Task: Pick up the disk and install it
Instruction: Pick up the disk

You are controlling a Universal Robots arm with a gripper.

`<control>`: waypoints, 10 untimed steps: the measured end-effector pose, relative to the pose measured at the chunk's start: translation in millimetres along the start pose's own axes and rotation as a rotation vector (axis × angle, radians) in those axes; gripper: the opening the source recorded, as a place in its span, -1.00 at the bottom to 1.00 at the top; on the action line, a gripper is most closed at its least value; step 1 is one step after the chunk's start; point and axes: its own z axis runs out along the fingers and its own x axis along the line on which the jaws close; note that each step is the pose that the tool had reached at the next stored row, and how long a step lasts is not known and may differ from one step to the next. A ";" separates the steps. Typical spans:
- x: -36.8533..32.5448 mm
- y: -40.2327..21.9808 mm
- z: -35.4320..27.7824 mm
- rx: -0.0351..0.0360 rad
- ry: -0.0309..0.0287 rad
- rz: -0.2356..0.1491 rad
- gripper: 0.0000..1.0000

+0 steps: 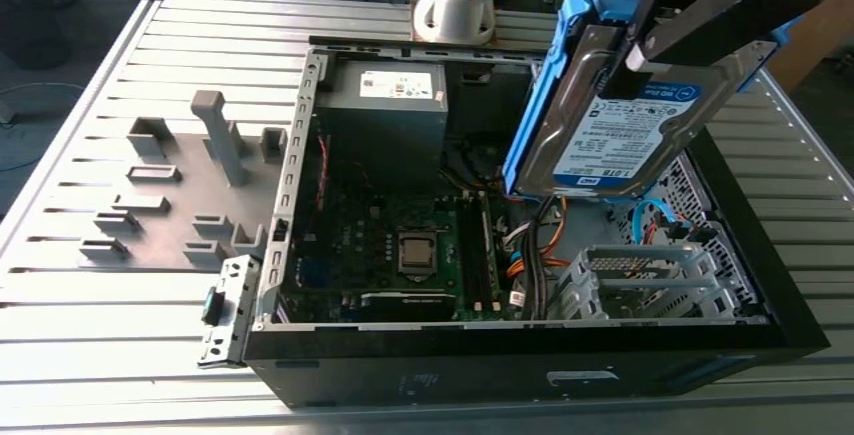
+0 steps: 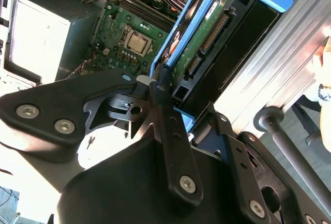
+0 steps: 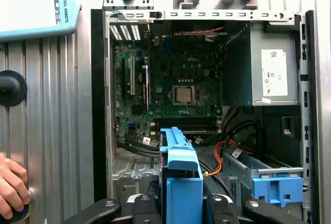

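The disk (image 1: pixel 627 130), a silver drive with a white-and-blue label and blue side rails, hangs tilted on edge above the right half of the open computer case (image 1: pixel 287 215). My gripper (image 1: pixel 627 70) is shut on it, black fingers clamping its upper end. In the second wrist view, the disk's green circuit board (image 2: pixel 207 32) and blue rail extend away from the gripper (image 2: pixel 178 107). The first wrist view looks down along the disk's blue rail (image 3: pixel 181 167) into the case, with the gripper (image 3: pixel 181 206) on either side of it.
Inside the case lie the motherboard (image 1: pixel 400 245), a grey power-supply box (image 1: pixel 387 105), loose cables and a metal drive cage (image 1: pixel 641 280). A bare blue bracket (image 3: pixel 276 188) sits in the case. Grey fixtures (image 1: pixel 220 135) stand on the slatted table. A person's hand (image 3: pixel 10 188) rests nearby.
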 end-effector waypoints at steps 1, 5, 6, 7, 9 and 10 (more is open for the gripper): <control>0.0 -0.4 0.0 0.0000 0.0000 0.000 -0.27; -0.1 -2.4 0.0 0.0000 -0.0001 0.000 -0.27; -0.1 -3.0 -0.1 -0.0001 0.0000 0.000 -0.27; -0.2 -3.5 -0.1 0.0000 0.0000 0.000 -0.27; -0.2 -4.5 -0.1 0.0000 0.0000 0.000 -0.27; -0.2 -5.0 -0.1 0.0000 0.0000 0.000 -0.27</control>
